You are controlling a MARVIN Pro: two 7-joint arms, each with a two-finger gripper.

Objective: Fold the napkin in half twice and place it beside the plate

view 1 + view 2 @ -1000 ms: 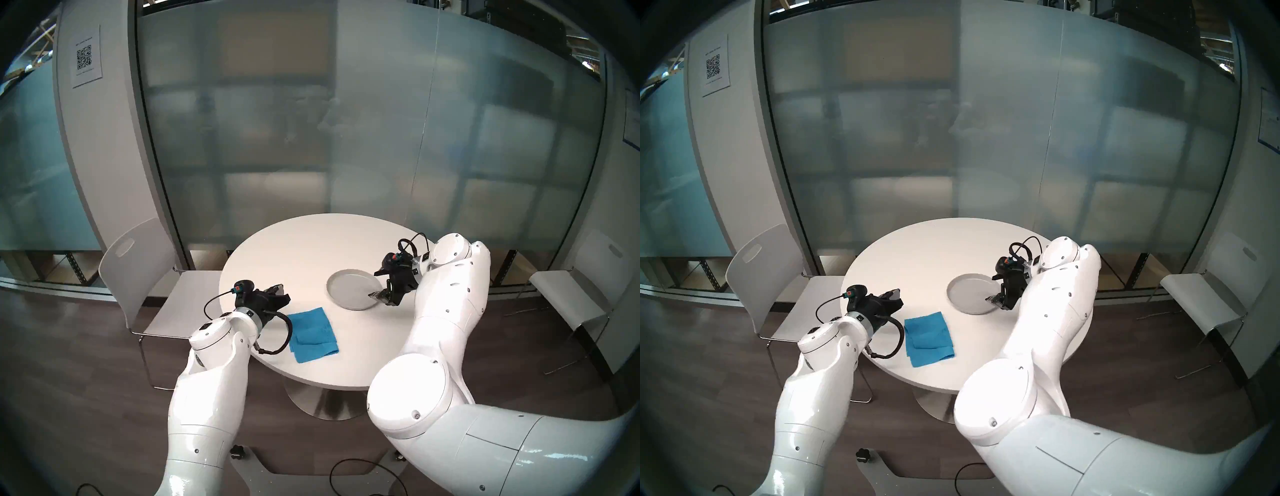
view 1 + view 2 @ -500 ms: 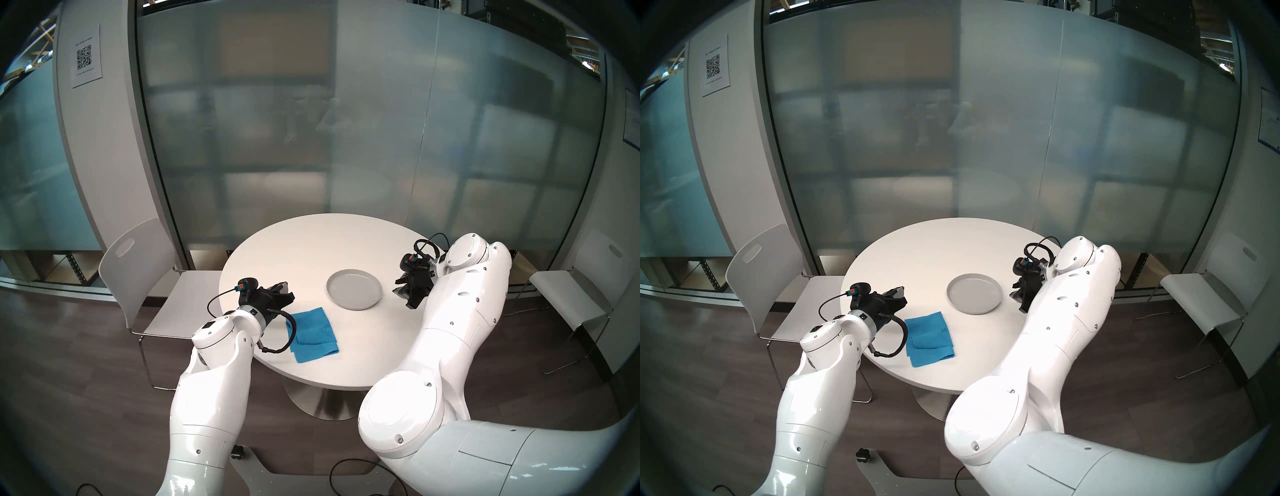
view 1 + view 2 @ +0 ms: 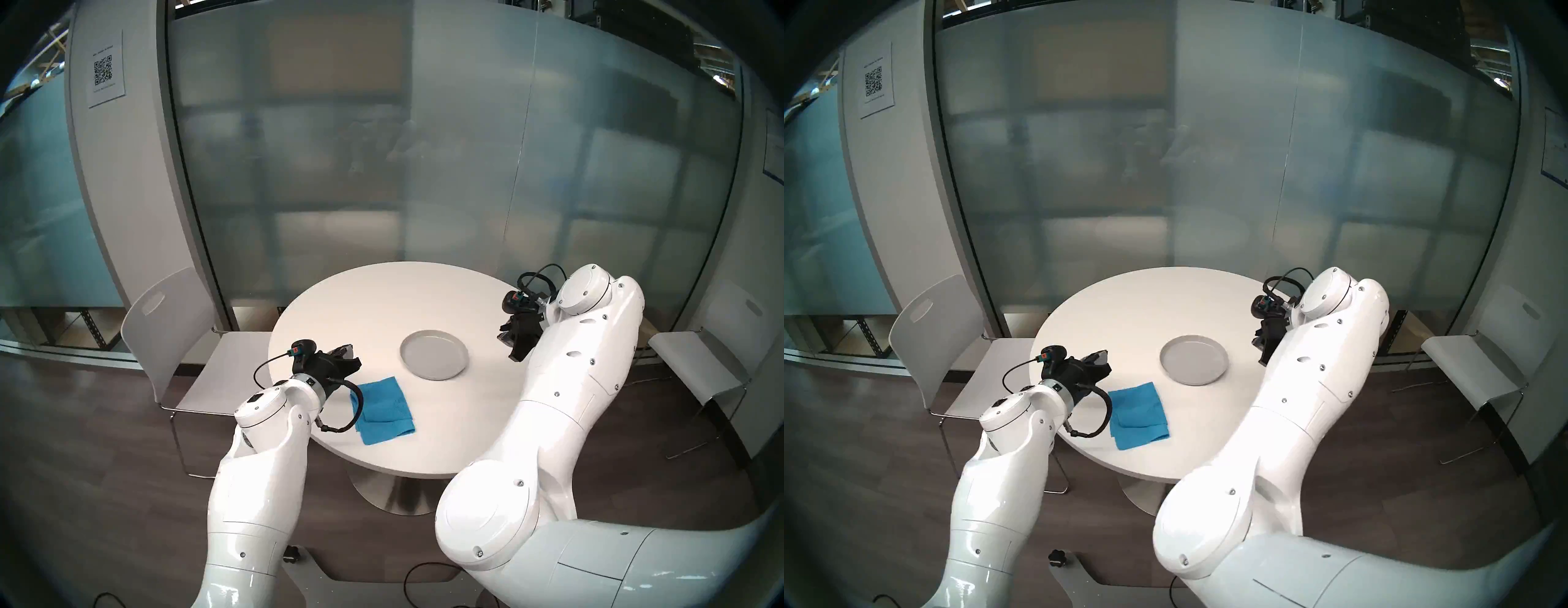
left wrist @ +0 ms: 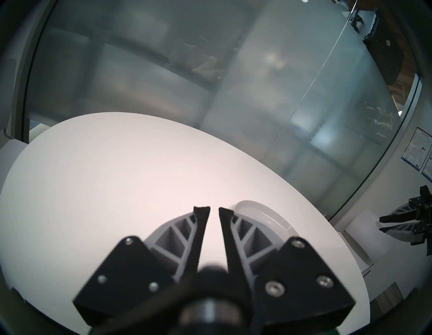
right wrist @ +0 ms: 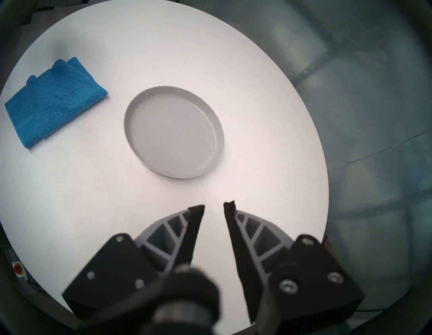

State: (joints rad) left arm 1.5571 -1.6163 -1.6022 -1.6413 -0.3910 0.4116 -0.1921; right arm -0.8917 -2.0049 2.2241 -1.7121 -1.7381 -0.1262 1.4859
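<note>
Two claws hang empty, jaws narrowly parted: left gripper (image 4: 214, 209), right gripper (image 5: 216, 204). Folded bright blue terry napkin (image 3: 383, 409) lies near the round white table's (image 3: 382, 297) near-left edge, apart from the round light-grey plate (image 3: 434, 355). Soft, light, floppy; best pinched at a hemmed corner.

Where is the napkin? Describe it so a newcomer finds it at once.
Start at the round white table. Near its front-left edge, beside the left gripper, lies the napkin, apart from the grey plate. It is the only blue, soft, folded thing there.
</note>
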